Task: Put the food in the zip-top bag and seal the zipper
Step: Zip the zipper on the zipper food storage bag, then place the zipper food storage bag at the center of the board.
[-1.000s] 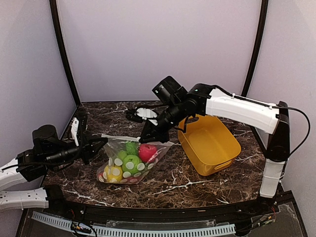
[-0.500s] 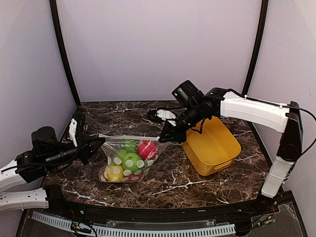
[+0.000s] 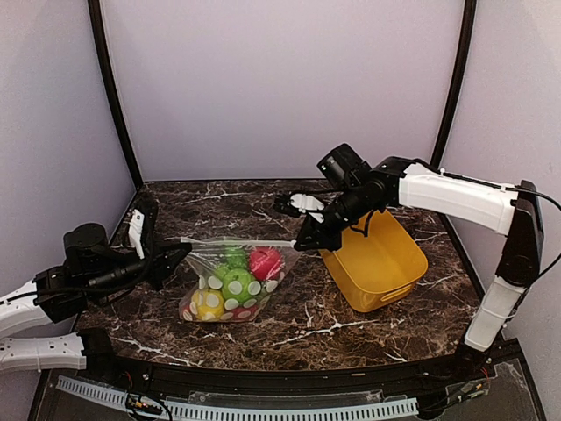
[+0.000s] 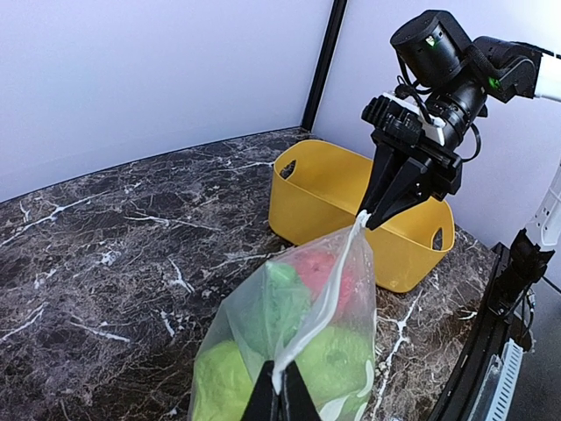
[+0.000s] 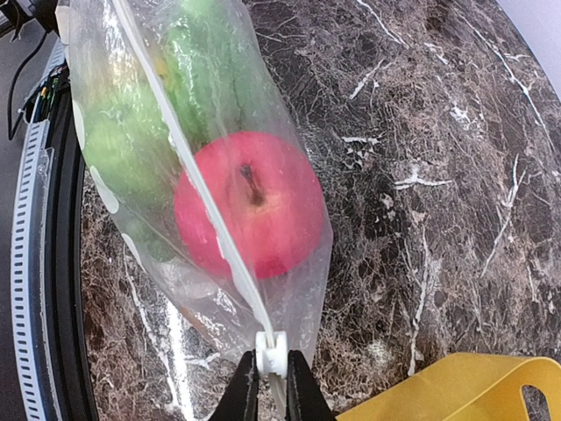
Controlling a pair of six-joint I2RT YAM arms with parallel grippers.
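Observation:
The zip-top bag (image 3: 230,279) hangs just above the marble table between both arms, its zipper (image 3: 238,242) stretched taut along the top. Inside is the food: a red apple (image 3: 264,261), green fruits (image 3: 235,286) and a yellow lemon (image 3: 206,304). My left gripper (image 3: 181,252) is shut on the bag's left top corner; the left wrist view shows its tips (image 4: 280,396) pinching the zipper (image 4: 331,282) end. My right gripper (image 3: 303,244) is shut on the zipper's white slider (image 5: 273,352) at the right end, with the red apple (image 5: 250,207) behind the plastic.
An empty yellow basket (image 3: 375,260) stands right beside my right gripper, its rim (image 5: 456,386) close below the fingers. The enclosure's walls and black poles (image 3: 112,96) ring the table. Bare marble (image 3: 316,324) lies in front of the bag.
My right gripper has slid rightward along the zipper to the bag's right end, pulling the top edge taut. The bag has shifted slightly right; the left gripper keeps its hold.

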